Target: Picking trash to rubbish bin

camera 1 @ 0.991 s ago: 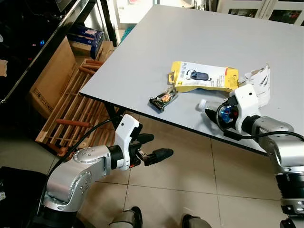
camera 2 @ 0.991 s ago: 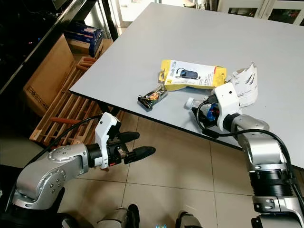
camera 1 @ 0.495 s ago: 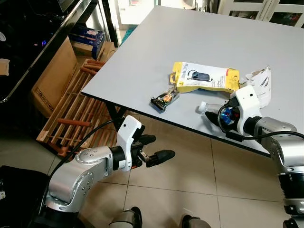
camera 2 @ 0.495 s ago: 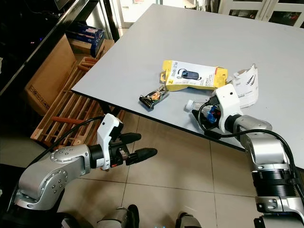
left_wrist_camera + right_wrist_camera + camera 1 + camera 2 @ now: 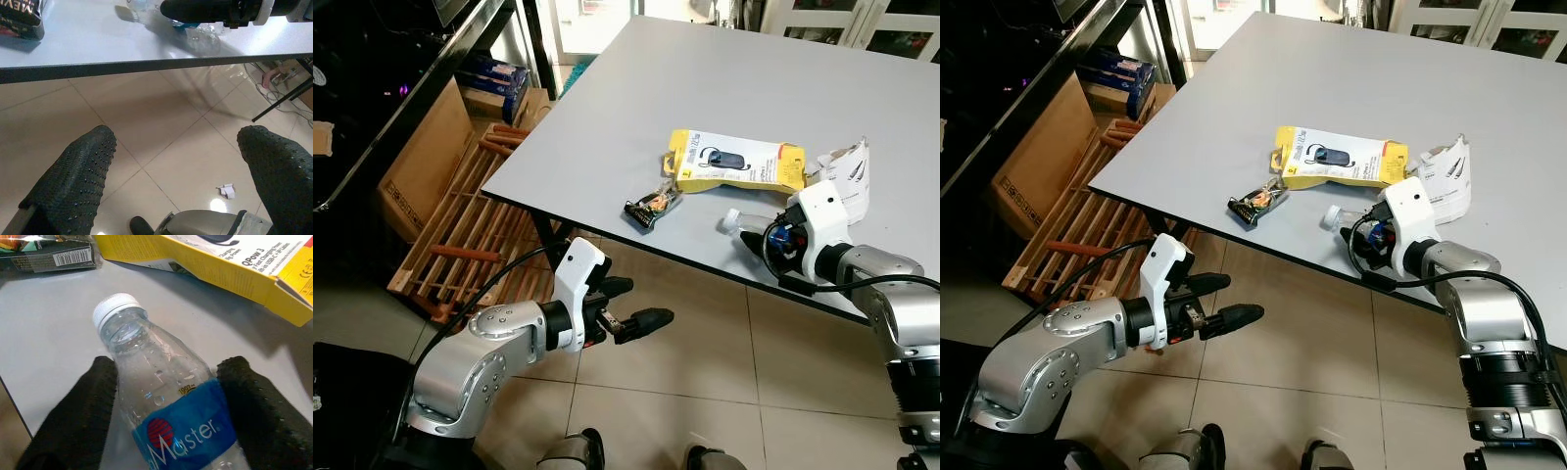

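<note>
A clear plastic bottle with a white cap and a blue label lies on its side near the front edge of the grey table. My right gripper has a black finger pressed on each side of it; the bottle pokes out beyond the wrist. More trash lies on the table: a yellow package, a dark snack wrapper and crumpled white paper. Below the table edge, my left gripper hangs open over the tiled floor, holding nothing.
A wooden slatted rack and a cardboard box stand on the left beside the table. Black table legs run under the near edge. A small white scrap lies on the floor tiles.
The head view has shifted slightly. My right gripper stays on the bottle and the left arm holds its place.
</note>
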`<state>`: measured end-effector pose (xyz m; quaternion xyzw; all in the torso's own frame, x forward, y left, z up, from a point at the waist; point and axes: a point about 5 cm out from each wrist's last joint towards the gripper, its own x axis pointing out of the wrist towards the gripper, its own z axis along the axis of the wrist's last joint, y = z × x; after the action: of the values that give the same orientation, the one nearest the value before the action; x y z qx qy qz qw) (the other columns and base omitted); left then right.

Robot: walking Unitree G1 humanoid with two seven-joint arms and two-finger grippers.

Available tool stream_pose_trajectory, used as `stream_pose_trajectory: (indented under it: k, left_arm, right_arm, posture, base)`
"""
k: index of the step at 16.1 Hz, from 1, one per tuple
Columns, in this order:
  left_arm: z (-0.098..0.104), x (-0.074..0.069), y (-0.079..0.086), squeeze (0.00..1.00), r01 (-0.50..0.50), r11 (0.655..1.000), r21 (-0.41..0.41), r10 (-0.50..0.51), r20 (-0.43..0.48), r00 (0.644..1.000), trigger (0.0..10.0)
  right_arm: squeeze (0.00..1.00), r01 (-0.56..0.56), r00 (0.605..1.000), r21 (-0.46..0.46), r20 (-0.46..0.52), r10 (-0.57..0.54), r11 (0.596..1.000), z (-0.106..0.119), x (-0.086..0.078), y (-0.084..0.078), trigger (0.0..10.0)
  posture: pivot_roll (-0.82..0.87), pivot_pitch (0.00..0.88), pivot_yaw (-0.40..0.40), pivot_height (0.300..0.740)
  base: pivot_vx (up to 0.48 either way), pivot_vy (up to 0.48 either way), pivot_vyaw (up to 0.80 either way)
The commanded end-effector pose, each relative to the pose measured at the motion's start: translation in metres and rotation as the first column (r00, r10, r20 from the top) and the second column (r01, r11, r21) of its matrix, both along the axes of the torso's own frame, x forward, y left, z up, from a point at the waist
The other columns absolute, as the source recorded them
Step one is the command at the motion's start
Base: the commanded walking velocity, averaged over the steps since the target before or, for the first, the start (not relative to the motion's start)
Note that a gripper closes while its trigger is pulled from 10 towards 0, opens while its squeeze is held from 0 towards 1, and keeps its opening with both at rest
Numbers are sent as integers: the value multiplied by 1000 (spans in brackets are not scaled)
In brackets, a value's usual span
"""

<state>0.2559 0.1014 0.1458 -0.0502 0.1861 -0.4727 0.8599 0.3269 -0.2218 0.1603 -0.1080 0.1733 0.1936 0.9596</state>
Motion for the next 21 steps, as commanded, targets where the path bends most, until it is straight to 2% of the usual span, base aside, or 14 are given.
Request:
stream_pose_trajectory:
  k: [1, 10, 11, 12, 13, 19, 20, 21]
  left_arm:
    - [-4, -2, 1, 0, 2, 1000, 16, -2, -7, 1000, 10000]
    - [-4, -1, 0, 0, 0, 1000, 23, 0, 0, 1000, 10000]
    - [-4, -1, 1, 0, -1, 1000, 26, 1, 3, 1000, 10000]
    - [-4, -1, 1, 0, -2, 1000, 27, 2, 5, 1000, 10000]
    - [-4, 0, 1, 0, -2, 1000, 28, 2, 6, 1000, 10000]
    - [-5, 2, 1, 0, -7, 999, 37, 6, 18, 1000, 10000]
    - [-5, 2, 1, 0, -7, 999, 40, 6, 20, 1000, 10000]
    - [-5, 2, 2, 0, -7, 999, 42, 6, 21, 1000, 10000]
  right_arm:
    - [0, 1, 990, 14, -139, 1, 1000, -32, -9, 0, 0]
    - [0, 6, 989, 9, -145, -4, 1000, -37, -10, 0, 0]
    - [0, 11, 990, 3, -138, -11, 1000, -37, -9, 0, 1922]
    - [0, 16, 991, -1, -132, -16, 1000, -37, -9, 0, 4667]
    - [0, 21, 992, -2, -123, -21, 1000, -36, -8, 0, 10000]
    - [0, 57, 998, 7, -12, -56, 998, -26, -3, 4, 10000]
    - [0, 102, 988, 0, 120, -101, 995, -7, 4, 1, 10000]
    - [0, 130, 975, 28, 180, -133, 991, 4, 6, 0, 10000]
  posture:
    - [4, 179, 61, 740]
    - [5, 180, 63, 740]
    - [5, 179, 66, 740]
    - [5, 179, 66, 740]
    - [5, 179, 66, 740]
    - [6, 169, 70, 740]
    - [6, 170, 72, 740]
    - [6, 170, 72, 740]
  base:
    - [0, 0, 0]
    - [0, 0, 0]
    - [0, 0, 0]
    - [0, 0, 0]
    - [0, 0, 0]
    - [0, 0, 0]
    - [0, 0, 0]
    - [0, 0, 0]
